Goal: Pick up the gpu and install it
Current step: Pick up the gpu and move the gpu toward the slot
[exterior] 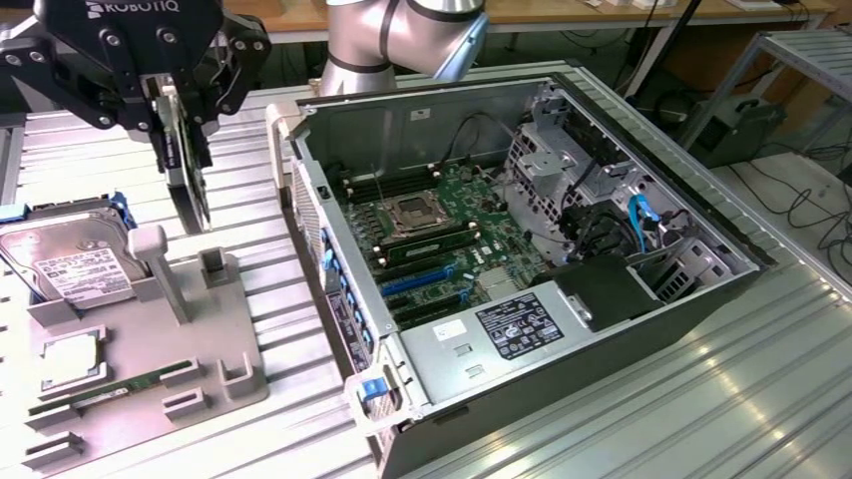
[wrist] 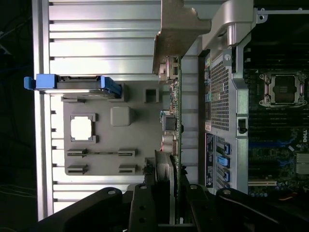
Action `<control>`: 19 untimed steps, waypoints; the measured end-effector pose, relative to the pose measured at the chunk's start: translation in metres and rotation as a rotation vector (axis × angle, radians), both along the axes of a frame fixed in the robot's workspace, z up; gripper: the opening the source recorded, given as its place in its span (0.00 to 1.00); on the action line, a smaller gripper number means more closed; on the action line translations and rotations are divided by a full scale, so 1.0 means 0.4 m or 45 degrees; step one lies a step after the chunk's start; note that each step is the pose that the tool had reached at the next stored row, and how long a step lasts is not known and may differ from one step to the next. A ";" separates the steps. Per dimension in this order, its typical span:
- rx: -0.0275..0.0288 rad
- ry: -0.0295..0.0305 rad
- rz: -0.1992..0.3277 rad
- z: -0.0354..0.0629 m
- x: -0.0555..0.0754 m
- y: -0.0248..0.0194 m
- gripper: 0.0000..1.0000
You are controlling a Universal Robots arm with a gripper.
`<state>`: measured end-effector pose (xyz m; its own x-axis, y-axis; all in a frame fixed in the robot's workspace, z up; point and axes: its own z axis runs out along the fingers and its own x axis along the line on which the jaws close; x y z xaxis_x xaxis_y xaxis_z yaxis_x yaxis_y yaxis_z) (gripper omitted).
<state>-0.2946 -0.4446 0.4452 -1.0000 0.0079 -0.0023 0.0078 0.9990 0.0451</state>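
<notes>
- Above the grey fixture [exterior: 200,329], at the exterior view's left, the gripper [exterior: 171,112] is closed on the gpu [exterior: 190,185] and grips it by its upper edge.
- The card hangs on its edge, nearly upright with a small tilt. Its lower edge seems free, well above the posts of the fixture, and I see it touching nothing there.
- Toward the exterior view's right, a strip of bare slatted table [exterior: 253,210] lies between the card and the open computer case [exterior: 586,329]. The side wall of the case, with its pale rim, stands near the card but apart from it.
- On the other side, the hard drive [exterior: 64,261] leans in its blue carrier on the fixture, near the card and not touching it.
- Lower on the fixture lie a square processor chip [exterior: 74,359] and a narrow green memory stick [exterior: 107,394], both well apart from the card.
- The case lies on its side, so the motherboard [exterior: 440,239] and its long slots are open from above, framed by the case walls on all sides.
</notes>
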 end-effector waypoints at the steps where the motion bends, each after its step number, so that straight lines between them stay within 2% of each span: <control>1: 0.0001 -0.0001 0.000 0.000 0.001 0.000 0.27; 19: 0.0001 0.0000 0.000 0.000 0.022 0.000 0.27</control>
